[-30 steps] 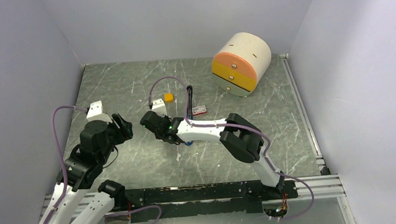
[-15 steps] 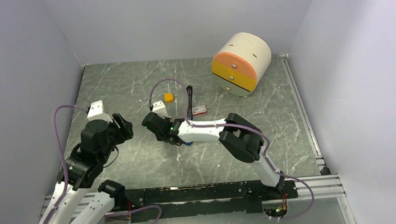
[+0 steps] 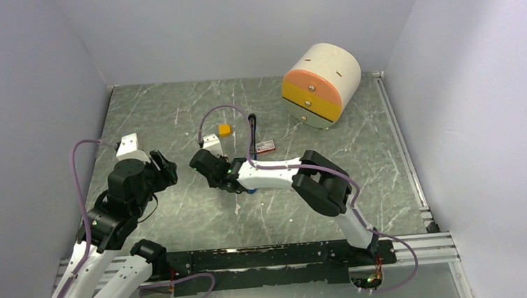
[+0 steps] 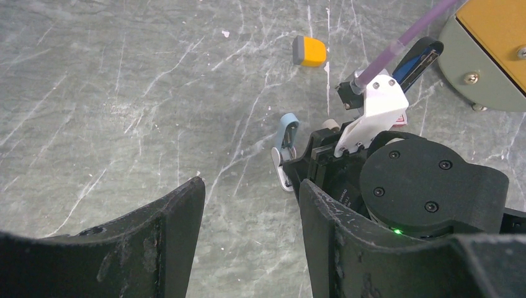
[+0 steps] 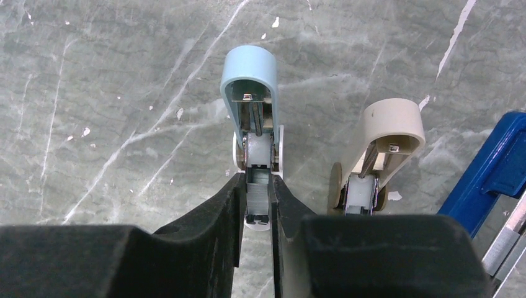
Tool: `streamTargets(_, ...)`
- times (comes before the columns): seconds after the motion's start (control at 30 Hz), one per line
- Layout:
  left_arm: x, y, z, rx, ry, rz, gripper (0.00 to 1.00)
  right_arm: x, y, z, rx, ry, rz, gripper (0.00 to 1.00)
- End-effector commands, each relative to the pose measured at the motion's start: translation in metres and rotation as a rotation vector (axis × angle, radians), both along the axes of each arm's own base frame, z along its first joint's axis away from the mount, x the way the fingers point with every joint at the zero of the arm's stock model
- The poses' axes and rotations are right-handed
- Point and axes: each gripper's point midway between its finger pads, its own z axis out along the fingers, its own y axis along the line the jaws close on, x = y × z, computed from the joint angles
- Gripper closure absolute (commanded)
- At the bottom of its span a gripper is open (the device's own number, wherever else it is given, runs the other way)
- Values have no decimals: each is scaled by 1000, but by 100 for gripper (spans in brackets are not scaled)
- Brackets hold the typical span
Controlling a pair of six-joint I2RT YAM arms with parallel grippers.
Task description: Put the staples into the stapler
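Note:
A light blue stapler (image 5: 249, 74) lies open on the table, lid swung away, its tray pointing at my right gripper (image 5: 256, 180). The staples (image 5: 257, 192), a silver-grey ribbed strip, sit in that tray between the two black fingers, which press close on both sides. The top view shows this gripper (image 3: 203, 164) low at mid-table. My left gripper (image 4: 251, 211) hovers open to its left over bare table, with nothing between its fingers. From there the blue stapler (image 4: 286, 136) shows just ahead of the right wrist.
A beige stapler (image 5: 387, 139) lies open just right of the light blue one, with a dark blue stapler (image 5: 496, 167) beyond. Farther back are an orange-yellow block (image 3: 224, 129), a red-and-white box (image 3: 266, 147) and a round drawer unit (image 3: 320, 83).
Hardly anything: the right wrist has crept slightly to the right over the stapler. The left arm has stayed where it was.

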Motion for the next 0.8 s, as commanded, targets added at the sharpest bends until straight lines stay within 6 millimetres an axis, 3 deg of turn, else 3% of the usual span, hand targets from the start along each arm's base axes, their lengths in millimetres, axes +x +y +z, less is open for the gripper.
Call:
streamTargets(0.0, 1, 0, 6, 4, -21, -6, 37, -2, -4, 9, 14, 5, 0, 75)
streamTargets(0.2, 1, 0, 7, 2, -23, -3, 37, -1, 0, 29, 53, -4, -8, 66)
streamTargets(0.43, 1, 0, 7, 1, -23, -3, 37, 10, 2, 54, 81, -40, -33, 64)
streamTargets(0.77, 2, -12, 5, -8, -15, -67, 37, 26, -22, 95, 174, -48, -48, 57)
